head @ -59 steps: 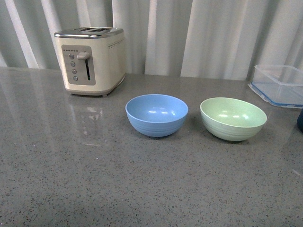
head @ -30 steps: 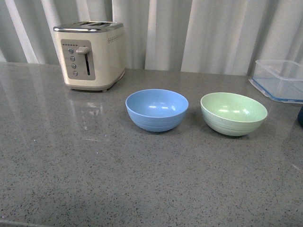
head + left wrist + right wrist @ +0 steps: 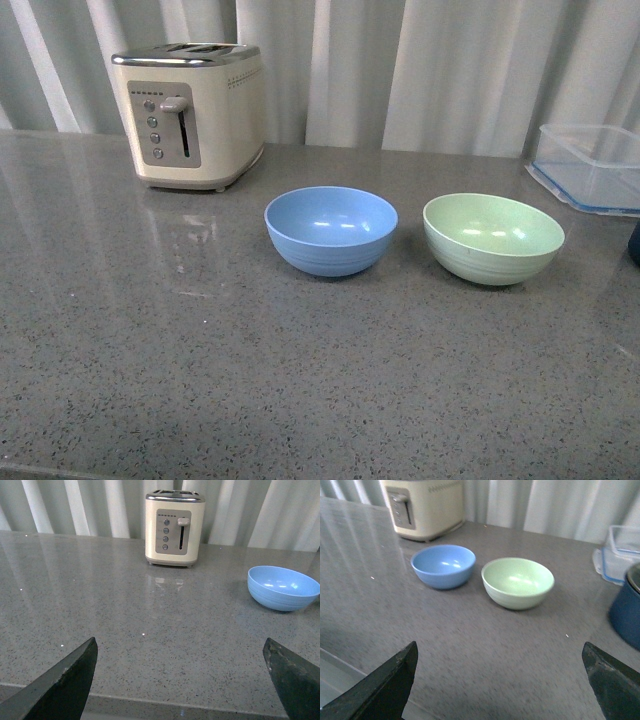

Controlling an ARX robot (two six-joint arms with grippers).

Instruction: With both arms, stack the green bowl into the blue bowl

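Note:
The blue bowl [image 3: 331, 229] stands upright and empty at the middle of the grey countertop. The green bowl [image 3: 493, 238] stands upright and empty just to its right, a small gap between them. Neither arm shows in the front view. In the left wrist view my left gripper [image 3: 180, 652] is open and empty over the counter's near edge, with the blue bowl [image 3: 283, 587] far off. In the right wrist view my right gripper [image 3: 500, 652] is open and empty near the counter's front, well short of the green bowl [image 3: 518, 582] and the blue bowl [image 3: 443, 565].
A cream toaster [image 3: 190, 114] stands at the back left. A clear rectangular container [image 3: 592, 167] sits at the back right. A dark blue pot [image 3: 626, 605] stands at the right, near the green bowl. A grey curtain hangs behind the counter [image 3: 200, 360].
The front view has shifted: everything sits slightly higher in the picture than one second ago. The bowls have not moved relative to each other.

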